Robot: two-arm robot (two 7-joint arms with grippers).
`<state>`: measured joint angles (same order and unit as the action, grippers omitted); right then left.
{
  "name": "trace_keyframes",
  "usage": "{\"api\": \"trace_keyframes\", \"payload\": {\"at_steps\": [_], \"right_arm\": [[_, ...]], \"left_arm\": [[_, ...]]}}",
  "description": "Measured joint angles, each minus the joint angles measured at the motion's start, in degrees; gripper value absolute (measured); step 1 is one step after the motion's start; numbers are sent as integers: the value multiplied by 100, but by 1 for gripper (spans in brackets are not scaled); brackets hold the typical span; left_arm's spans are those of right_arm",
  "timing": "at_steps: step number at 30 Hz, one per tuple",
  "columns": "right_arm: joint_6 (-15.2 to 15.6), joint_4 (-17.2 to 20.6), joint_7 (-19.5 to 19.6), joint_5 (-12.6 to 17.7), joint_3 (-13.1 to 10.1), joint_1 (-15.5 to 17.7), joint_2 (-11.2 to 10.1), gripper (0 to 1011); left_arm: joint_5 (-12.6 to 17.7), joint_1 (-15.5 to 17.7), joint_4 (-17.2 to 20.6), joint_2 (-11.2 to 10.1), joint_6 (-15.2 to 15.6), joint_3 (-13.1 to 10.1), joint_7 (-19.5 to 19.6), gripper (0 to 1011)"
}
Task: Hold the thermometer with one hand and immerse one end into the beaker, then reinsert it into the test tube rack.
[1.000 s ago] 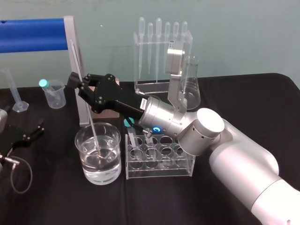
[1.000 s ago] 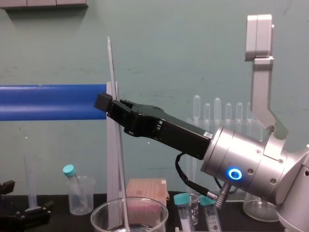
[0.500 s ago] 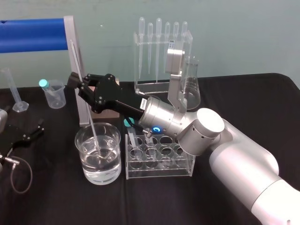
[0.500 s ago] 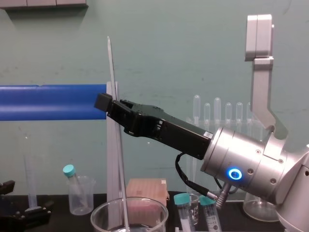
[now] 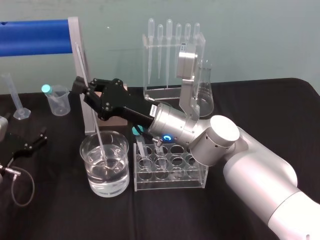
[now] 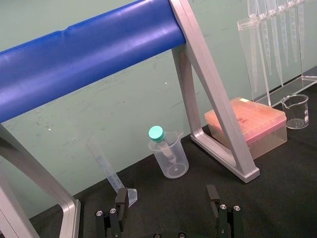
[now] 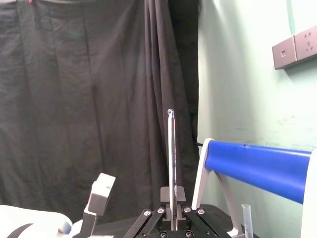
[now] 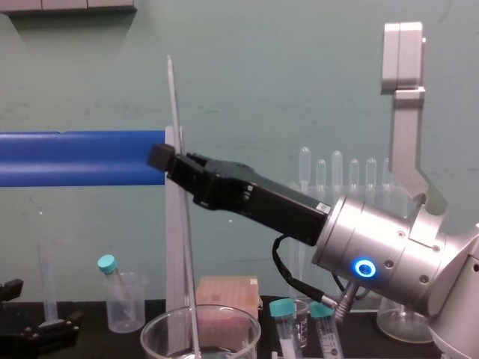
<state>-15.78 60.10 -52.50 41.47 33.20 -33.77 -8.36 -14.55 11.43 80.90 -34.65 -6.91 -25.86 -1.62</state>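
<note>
The thermometer (image 8: 173, 97) stands nearly upright, its lower end dipped in the water of the beaker (image 5: 120, 175). The right gripper (image 5: 82, 87) clamps it above the beaker. The dip looks done. Next, it needs a straight lift clear of the rim, then a move to the rack (image 5: 170, 182) just right of the beaker. The left gripper (image 5: 30, 142) is held open, left of the beaker, above the black tabletop (image 5: 60, 215). A teal wall (image 5: 250, 40) rises behind.

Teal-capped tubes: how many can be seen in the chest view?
3. One teal-capped tube leans in the small plastic beaker at the left. Two more stand side by side at the bottom edge, right of the pink box. Others may be hidden.
</note>
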Motion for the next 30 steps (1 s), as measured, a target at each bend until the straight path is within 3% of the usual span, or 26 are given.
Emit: {"api": "trace_keyframes", "payload": {"at_steps": [10,14,24,30], "right_arm": [[-75,88,-162,240,-140,18,9,56],[-126,308,-195,306,-187,22,-51,56],[-210,1158,28,398,-410,57,-338,56],[-407,1761,360,423,-767,201,-676,56]], "left_arm": [[0,0,0,0,0,0,0,1008],[0,0,0,0,0,0,0,1008],[0,0,0,0,0,0,0,1008],[0,0,0,0,0,0,0,1008]]}}
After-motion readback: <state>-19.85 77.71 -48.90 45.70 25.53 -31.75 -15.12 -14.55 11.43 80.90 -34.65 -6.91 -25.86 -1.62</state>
